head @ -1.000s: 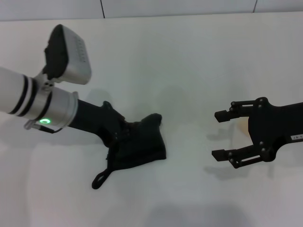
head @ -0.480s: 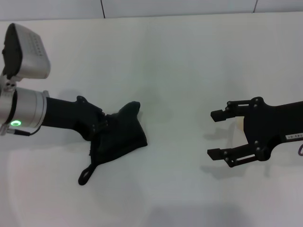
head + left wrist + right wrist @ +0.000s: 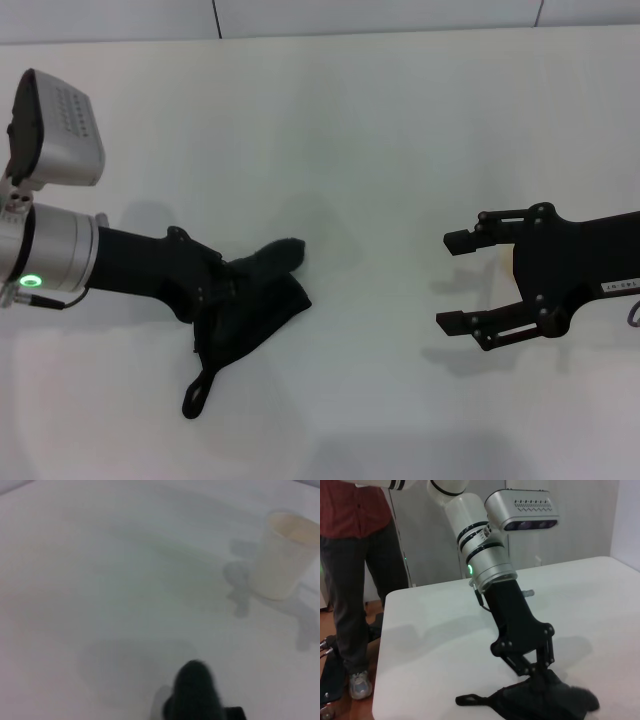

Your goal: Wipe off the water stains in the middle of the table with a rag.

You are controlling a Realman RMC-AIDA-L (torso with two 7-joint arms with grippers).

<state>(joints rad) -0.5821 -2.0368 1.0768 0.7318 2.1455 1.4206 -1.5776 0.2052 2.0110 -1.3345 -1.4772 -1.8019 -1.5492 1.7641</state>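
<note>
On the large white smooth tabletop [image 3: 400, 130], press the soft black cloth rag [image 3: 255, 310], pinched near-left by the left gripper [image 3: 232, 290], flat, away from the wide-open right gripper [image 3: 462, 282]; no stain visible.

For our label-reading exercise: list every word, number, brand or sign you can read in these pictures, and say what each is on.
No text can be read.
Right gripper: a small white label near the wrist carries characters too small to read.
Left gripper, rag, table, paper cup: no writing visible.
</note>
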